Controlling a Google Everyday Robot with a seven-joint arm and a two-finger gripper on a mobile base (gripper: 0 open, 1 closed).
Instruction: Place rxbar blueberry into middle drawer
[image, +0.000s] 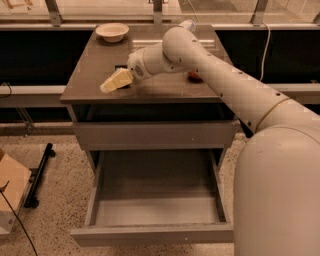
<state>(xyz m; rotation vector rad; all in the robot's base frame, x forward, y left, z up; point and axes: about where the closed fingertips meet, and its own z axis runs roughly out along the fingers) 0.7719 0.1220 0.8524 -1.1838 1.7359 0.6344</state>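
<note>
Gripper seemingly low over brown tabletop, front-left; jaws spread or pressed: cannot tell. Beyond jaws, pale bowl. Below jaws, open middle drawer over speckled floor.

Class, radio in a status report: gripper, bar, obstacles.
Gripper low over countertop. Rxbar blueberry just behind it, mostly hidden. Middle drawer open, empty; nothing above it.

Pale bowl at the grey tabletop's back left, red apple mid-right, cardboard box on the speckled floor
</note>
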